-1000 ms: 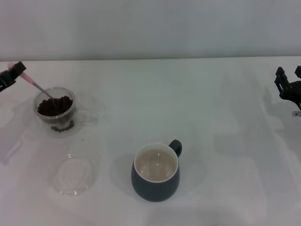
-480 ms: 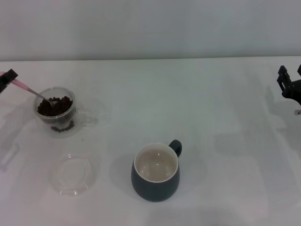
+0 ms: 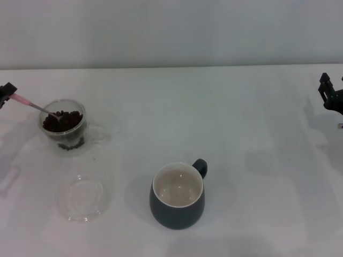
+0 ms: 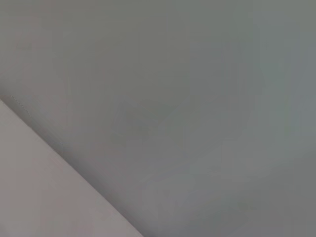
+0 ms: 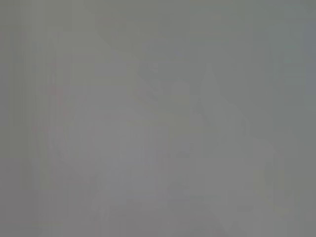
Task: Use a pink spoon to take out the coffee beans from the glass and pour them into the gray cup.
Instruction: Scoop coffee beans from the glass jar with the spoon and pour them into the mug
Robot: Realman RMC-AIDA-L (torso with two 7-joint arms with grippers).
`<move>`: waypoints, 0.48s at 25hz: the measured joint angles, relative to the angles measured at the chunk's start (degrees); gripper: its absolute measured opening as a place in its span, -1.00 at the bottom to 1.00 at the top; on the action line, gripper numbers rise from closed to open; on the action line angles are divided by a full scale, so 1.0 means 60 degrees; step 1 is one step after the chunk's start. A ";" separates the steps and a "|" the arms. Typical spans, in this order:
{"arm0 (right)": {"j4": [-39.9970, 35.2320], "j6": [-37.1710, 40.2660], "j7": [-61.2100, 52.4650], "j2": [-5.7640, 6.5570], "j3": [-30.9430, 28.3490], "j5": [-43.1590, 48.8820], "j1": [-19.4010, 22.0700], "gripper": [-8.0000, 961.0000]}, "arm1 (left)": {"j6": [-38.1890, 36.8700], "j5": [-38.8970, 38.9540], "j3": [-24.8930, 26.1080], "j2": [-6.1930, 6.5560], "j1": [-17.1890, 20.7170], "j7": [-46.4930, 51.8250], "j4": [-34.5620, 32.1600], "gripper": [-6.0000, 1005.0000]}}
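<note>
Spoon (image 3: 33, 105) clamped by its pink handle in left tool (image 3: 6, 94) at far left, bowl dipped in beans (image 3: 63, 120) of glass (image 3: 65, 128); cup (image 3: 177, 196) lies rightward and nearer the robot; right tool (image 3: 332, 95) parked, part open.

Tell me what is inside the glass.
The glass holds dark coffee beans, with the pink spoon dipping in, held by the left gripper. The beans cover the spoon's bowl and the glass's bottom.

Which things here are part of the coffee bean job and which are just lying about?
Part of the job: pink spoon, held by the left gripper; coffee beans; glass; gray cup.
Lying about: clear saucer; right gripper, parked at the table's right edge.
</note>
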State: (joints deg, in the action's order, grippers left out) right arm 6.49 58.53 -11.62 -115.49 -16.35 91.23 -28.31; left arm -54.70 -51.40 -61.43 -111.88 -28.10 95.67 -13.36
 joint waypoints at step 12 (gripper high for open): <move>-0.0072 0.0000 -0.0023 -0.0001 0.0000 -0.0001 -0.0067 0.16 | -0.0398 0.0289 0.0247 0.0005 0.0331 0.0323 0.0019 -0.73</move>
State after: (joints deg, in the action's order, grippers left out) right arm 6.06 58.53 -11.75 -115.49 -16.35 91.23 -28.71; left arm -57.09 -49.67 -59.94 -111.85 -26.12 97.61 -13.24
